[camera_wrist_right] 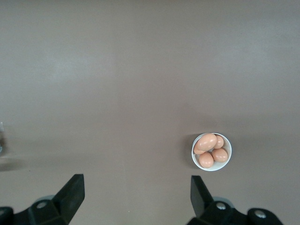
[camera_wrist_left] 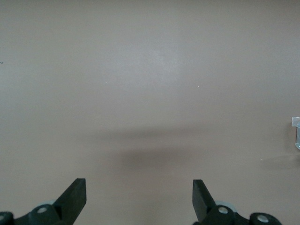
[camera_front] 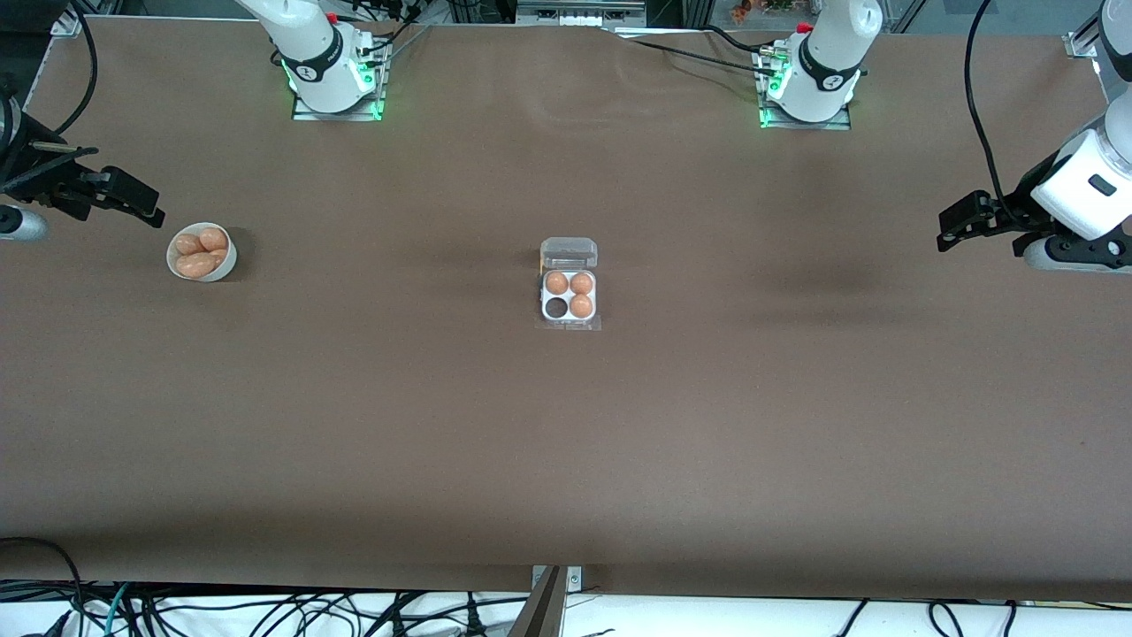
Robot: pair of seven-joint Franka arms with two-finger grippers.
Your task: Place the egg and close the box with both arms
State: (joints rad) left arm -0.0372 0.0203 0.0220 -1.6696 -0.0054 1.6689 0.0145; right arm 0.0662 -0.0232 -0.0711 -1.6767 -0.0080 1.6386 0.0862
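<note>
The box (camera_front: 569, 315) sits mid-table, its clear lid (camera_front: 569, 253) hinged open on the side toward the robot bases. Its white tray holds three orange-tan eggs (camera_front: 581, 283); one cell (camera_front: 556, 307) is bare. Several more eggs (camera_front: 195, 264) lie in a round white bowl (camera_front: 177, 267) toward the right arm's end, also in the right wrist view as eggs (camera_wrist_right: 206, 141) in the bowl (camera_wrist_right: 227, 164). My right gripper (camera_front: 152, 211) (camera_wrist_right: 137, 185) hovers open beside the bowl, holding nothing. My left gripper (camera_front: 944, 232) (camera_wrist_left: 139, 187) hangs open over bare table at the left arm's end.
Brown table cover (camera_front: 566, 442) spreads all around the box. The arm bases (camera_front: 334, 84) (camera_front: 806, 93) stand along the table's back edge. Cables (camera_front: 265, 610) hang below the front edge. A sliver of the box (camera_wrist_left: 296, 132) shows in the left wrist view.
</note>
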